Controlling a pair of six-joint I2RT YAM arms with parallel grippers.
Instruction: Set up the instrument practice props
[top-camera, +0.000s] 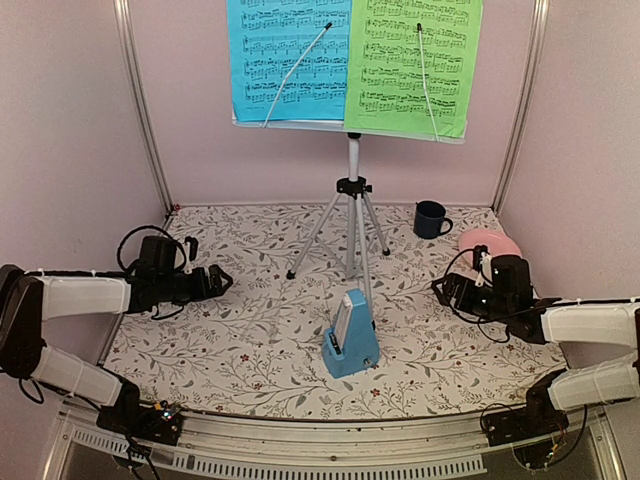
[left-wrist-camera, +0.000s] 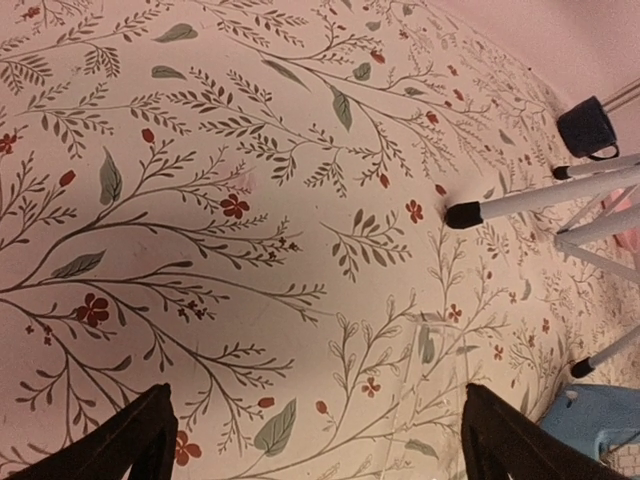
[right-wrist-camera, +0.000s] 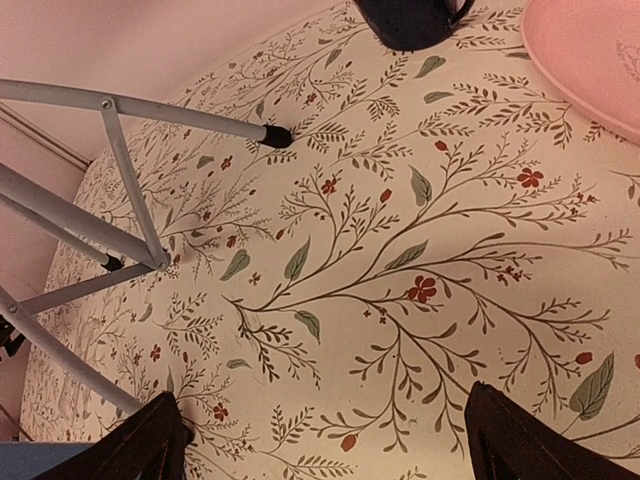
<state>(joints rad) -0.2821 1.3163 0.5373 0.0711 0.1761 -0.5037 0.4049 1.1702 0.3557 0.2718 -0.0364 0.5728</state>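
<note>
Top view: the stand (top-camera: 353, 188) is upright at 12 o'clock on the surface (top-camera: 250, 350). It carries the blue sheet (top-camera: 285, 60) with the green sheet (top-camera: 410, 65) just beside it. The metronome (top-camera: 350, 338) is upright in front of the tripod, near centre. The mug (top-camera: 430, 219) is at 2 o'clock and the plate (top-camera: 490, 243) at 3. The left jaws rest at 9 o'clock and the right jaws at 3, both spread and empty.

Left wrist: the jaws gape over cloth with a see-through object on it, right of centre. A stand leg (left-wrist-camera: 540, 193) is at 3 o'clock and the metronome (left-wrist-camera: 600, 420) at 4.

Right wrist: the jaws gape with nothing between them, and stand legs (right-wrist-camera: 130, 105) run from 9 to 11 o'clock.

The layout looks complete. At most, the next move is to check that the sheets sit square, and the arms must keep well clear of the tripod feet.
</note>
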